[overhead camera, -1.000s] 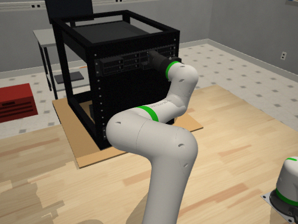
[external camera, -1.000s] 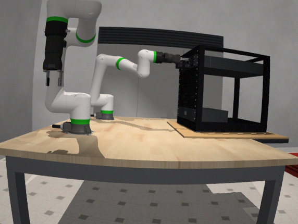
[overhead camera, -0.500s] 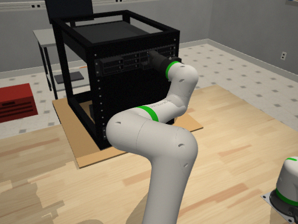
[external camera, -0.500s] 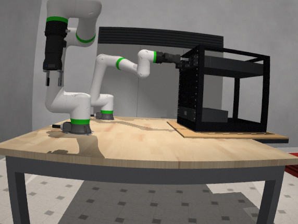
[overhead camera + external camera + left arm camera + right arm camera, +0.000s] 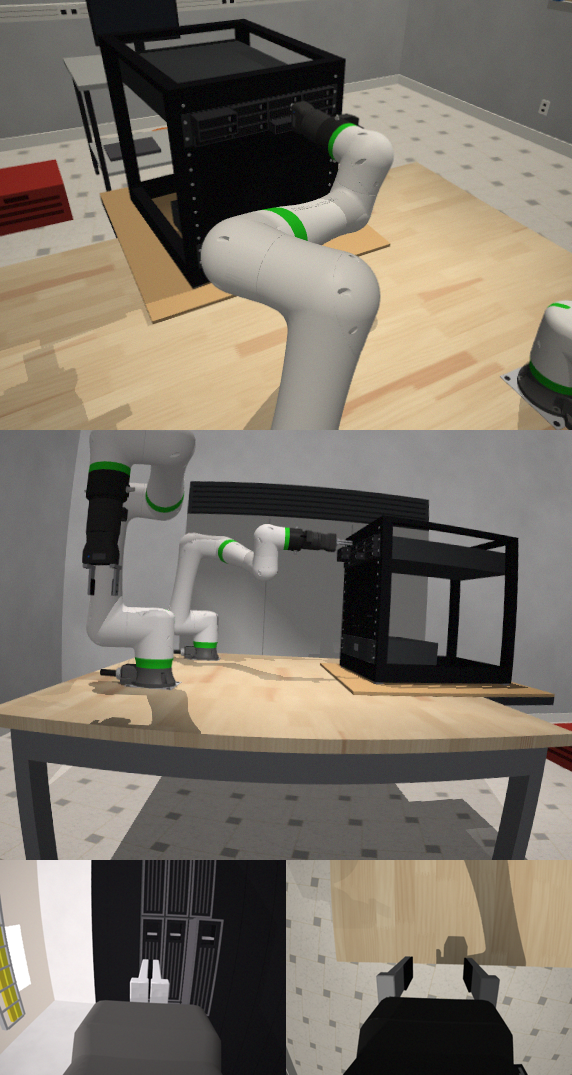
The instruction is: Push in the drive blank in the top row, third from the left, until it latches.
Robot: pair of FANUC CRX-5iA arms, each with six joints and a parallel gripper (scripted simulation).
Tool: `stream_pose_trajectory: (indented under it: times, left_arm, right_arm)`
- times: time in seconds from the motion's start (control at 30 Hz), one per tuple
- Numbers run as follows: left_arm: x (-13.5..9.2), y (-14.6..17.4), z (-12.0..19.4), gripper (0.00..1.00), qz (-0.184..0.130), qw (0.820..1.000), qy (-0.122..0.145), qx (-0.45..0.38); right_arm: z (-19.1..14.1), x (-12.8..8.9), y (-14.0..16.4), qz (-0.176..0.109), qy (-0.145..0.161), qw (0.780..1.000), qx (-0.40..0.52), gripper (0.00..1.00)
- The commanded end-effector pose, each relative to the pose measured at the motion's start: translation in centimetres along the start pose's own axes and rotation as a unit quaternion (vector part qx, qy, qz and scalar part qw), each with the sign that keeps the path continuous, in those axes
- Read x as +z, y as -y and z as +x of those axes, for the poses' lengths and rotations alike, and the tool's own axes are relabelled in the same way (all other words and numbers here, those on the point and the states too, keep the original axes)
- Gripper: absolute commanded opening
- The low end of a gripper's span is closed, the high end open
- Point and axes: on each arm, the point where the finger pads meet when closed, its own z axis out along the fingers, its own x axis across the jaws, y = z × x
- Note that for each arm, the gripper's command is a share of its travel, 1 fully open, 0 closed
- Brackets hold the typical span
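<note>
Exterior view, left to right: leave right gripper [image 5: 103,593] [image 5: 438,958] wide, empty; with left gripper [image 5: 294,107] [image 5: 345,543] [image 5: 150,960] narrow, empty, at drive blank [image 5: 281,103] [image 5: 152,950], top row, third from left, back straight away from probably rigid face, ungrasped, sparing unfastened rack [image 5: 186,210] [image 5: 385,605].

Jutting bottom-row blank [image 5: 282,126] [image 5: 343,554] [image 5: 205,971] obstructs room below left fingers [image 5: 344,541]; open air above, before flat rack front [image 5: 255,175] [image 5: 359,600] [image 5: 115,929].
</note>
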Motion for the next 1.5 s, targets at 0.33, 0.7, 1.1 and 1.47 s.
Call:
stream_pose_trajectory:
  times: [0.33,0.7,1.1,1.47]
  left_arm:
    - [-5.3,-0.1,-0.1,0.00,0.000,1.000,0.001,-0.001]
    - [-5.6,-0.1,-0.1,1.00,0.000,1.000,0.001,-0.001]
    - [-5.6,-0.1,-0.1,1.00,0.000,1.000,0.001,-0.001]
    - [-5.6,-0.1,-0.1,1.00,0.000,1.000,0.001,-0.001]
  right_arm:
    - [0.0,-0.1,0.0,-0.001,0.000,1.000,0.000,1.00]
    - [0.0,-0.1,0.0,-0.001,0.000,1.000,0.000,1.00]
    - [0.0,-0.1,0.0,-0.001,0.000,1.000,0.000,1.00]
    - [0.0,-0.1,0.0,-0.001,0.000,1.000,0.000,1.00]
